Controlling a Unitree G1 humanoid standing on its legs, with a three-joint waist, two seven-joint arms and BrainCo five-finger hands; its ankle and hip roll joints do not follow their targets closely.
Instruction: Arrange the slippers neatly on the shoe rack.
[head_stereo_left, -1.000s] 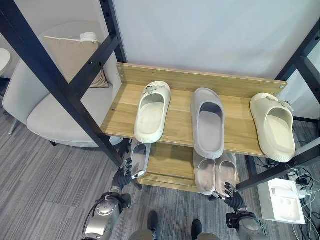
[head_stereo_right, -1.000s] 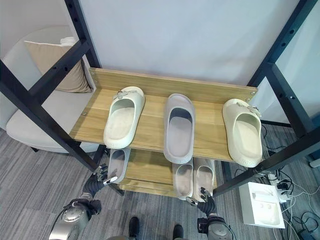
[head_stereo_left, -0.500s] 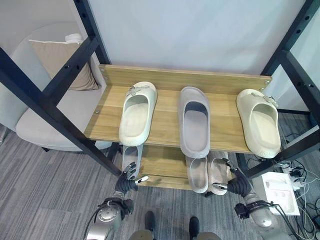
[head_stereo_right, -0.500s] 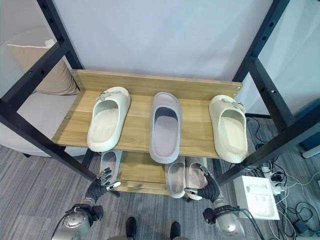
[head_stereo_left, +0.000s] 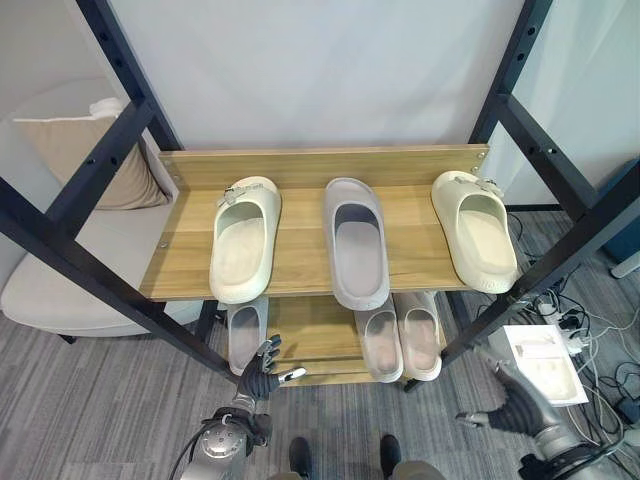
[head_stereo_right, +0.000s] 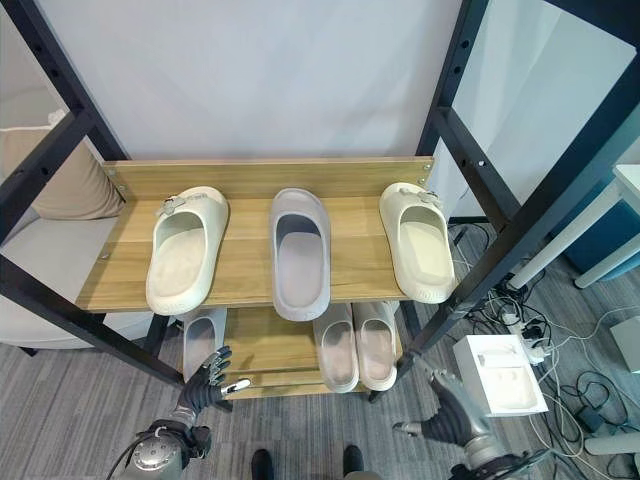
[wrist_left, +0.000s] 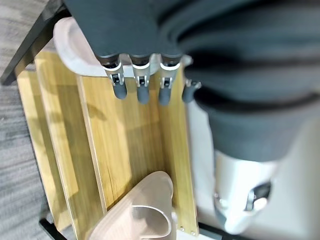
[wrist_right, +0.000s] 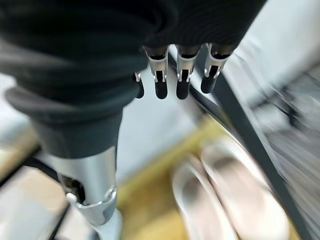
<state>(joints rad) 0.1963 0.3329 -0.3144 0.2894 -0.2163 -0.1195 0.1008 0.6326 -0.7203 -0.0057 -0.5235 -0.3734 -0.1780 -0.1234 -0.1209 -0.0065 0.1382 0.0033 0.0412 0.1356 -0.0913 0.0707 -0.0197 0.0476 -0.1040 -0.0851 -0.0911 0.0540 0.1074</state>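
The top shelf (head_stereo_left: 300, 270) of the wooden shoe rack carries a cream slipper (head_stereo_left: 243, 240) on the left, a grey slipper (head_stereo_left: 357, 243) in the middle and a second cream slipper (head_stereo_left: 475, 243) on the right. All three point toes forward. On the lower shelf a grey slipper (head_stereo_left: 243, 335) lies at the left, and a pale pair (head_stereo_left: 378, 340) (head_stereo_left: 420, 335) lies side by side at the right. My left hand (head_stereo_left: 258, 375) hovers open just before the lower grey slipper, its fingers (wrist_left: 142, 90) straight. My right hand (head_stereo_left: 515, 405) is open over the floor, right of the pair and apart from it.
Black metal frame posts (head_stereo_left: 95, 265) (head_stereo_left: 560, 230) slant across both sides of the rack. A light armchair with a beige cushion (head_stereo_left: 60, 150) stands at the left. A white box (head_stereo_left: 545, 362) and cables (head_stereo_left: 590, 335) lie on the grey floor at the right.
The camera has shifted. My right hand has drawn away from the pale pair on the lower shelf, out to the right over the floor. My left hand stays by the lower grey slipper.
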